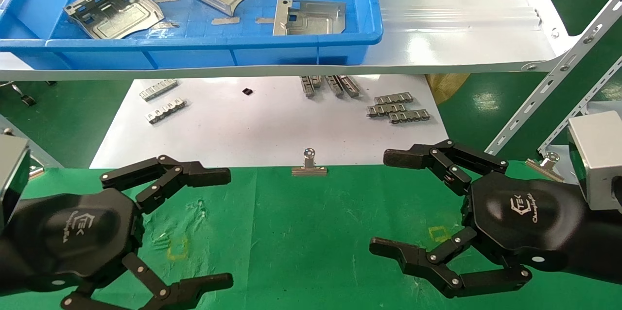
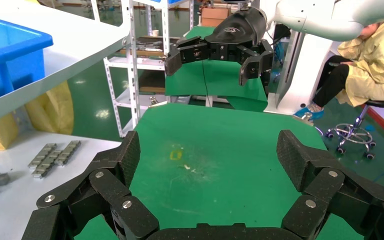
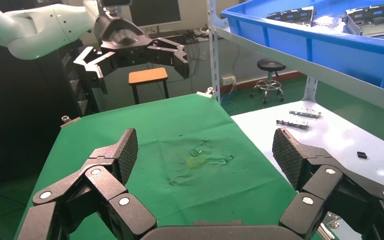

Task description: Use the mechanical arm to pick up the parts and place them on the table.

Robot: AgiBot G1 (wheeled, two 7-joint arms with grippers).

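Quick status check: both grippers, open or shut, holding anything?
Left gripper: open, empty, over the green table.
Right gripper: open, empty, over the same table.

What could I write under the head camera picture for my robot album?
Left gripper and right gripper, both open, hover over the green table; three parts wait in the blue bin.

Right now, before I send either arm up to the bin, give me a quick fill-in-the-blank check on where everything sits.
1. The three parts lie in the ____ bin on the shelf.
2. Both the left gripper and right gripper hover with fingers ____.
3. The table is covered in ____ cloth.
4. The binder clip sits at the table's ____ edge.

Missing words: blue; open; green; far
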